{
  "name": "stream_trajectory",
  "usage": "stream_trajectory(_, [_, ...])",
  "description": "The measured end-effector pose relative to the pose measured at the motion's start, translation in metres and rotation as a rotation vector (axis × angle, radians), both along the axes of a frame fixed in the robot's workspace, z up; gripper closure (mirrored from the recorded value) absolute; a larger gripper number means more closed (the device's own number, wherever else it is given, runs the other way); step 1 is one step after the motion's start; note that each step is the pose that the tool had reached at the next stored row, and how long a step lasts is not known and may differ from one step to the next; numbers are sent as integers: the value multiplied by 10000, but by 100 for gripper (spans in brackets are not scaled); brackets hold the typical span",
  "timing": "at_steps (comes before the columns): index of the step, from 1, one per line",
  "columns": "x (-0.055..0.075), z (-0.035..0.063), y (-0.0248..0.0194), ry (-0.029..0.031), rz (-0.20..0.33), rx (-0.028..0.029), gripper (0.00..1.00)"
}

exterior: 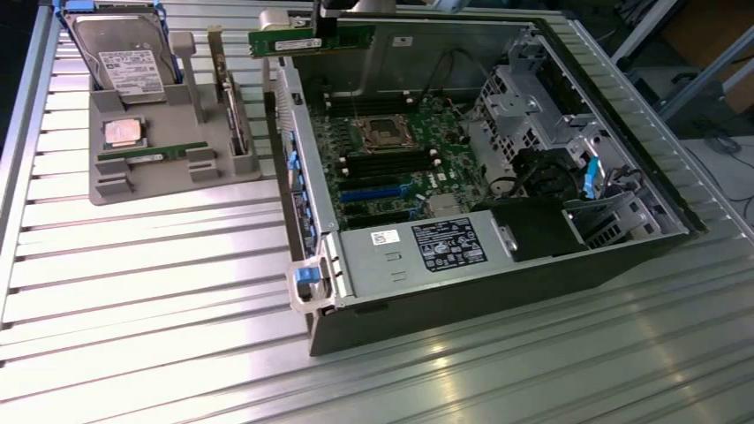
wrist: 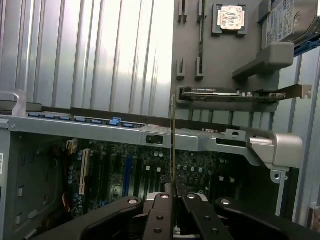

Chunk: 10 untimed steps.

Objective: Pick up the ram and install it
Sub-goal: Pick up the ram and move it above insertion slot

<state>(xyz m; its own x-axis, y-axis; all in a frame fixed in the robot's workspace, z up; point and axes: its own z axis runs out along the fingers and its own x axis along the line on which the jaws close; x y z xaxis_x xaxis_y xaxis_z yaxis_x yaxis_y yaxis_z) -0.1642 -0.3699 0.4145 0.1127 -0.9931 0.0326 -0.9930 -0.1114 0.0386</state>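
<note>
Gripper (wrist: 173, 194) pinching ram (exterior: 312, 40), poised over computer case (exterior: 495, 296) rim. Judged best: stick level, edge parallel to dark slots (exterior: 380, 164) inside case, straight descent, no twist, gentle even pressure.

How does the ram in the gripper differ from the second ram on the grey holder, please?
The held ram is clamped in the gripper, off any support; the spare ram sits in slots of the grey holder. The held ram hangs over the edge of the computer case; the spare ram is outside the case, near the CPU chip. Both are long, narrow green sticks.
</note>
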Motion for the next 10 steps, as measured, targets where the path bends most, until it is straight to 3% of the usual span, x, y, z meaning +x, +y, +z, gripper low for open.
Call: stream_trajectory(10, [199,0,0,-1,0,1,88])
